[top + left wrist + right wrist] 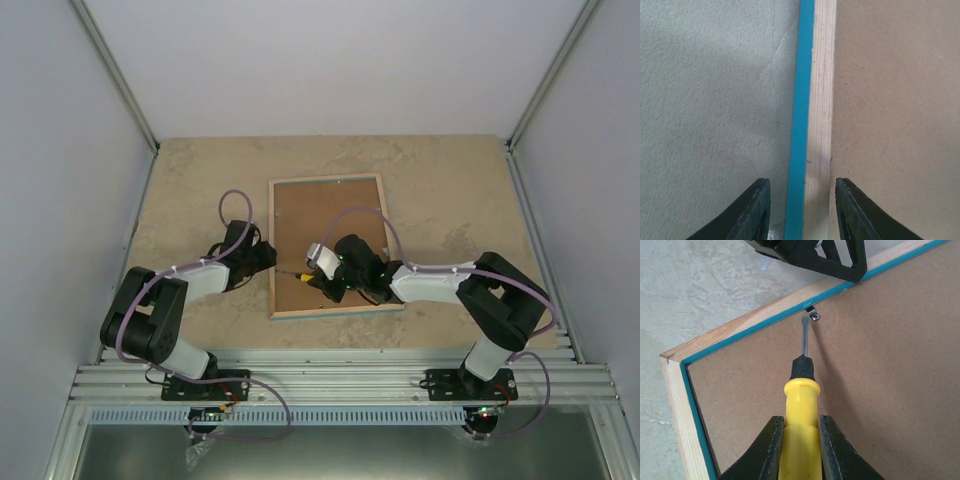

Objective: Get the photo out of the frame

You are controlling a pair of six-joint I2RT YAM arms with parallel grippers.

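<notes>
— Brown backing (pixel 325 215) faces up. We count one frame (pixel 335 311), centre of view, and several clips (pixel 813 315). The photo?
— Hidden from us. Our right gripper (pixel 801 427) clamps one screwdriver (pixel 801 410); our left gripper (pixel 801 182) gapes astride the frame's left side.

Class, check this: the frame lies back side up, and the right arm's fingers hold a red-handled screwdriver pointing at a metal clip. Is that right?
Not quite. The screwdriver in the right fingers has a yellow handle, not red; the right wrist view shows it. The rest holds.
</notes>
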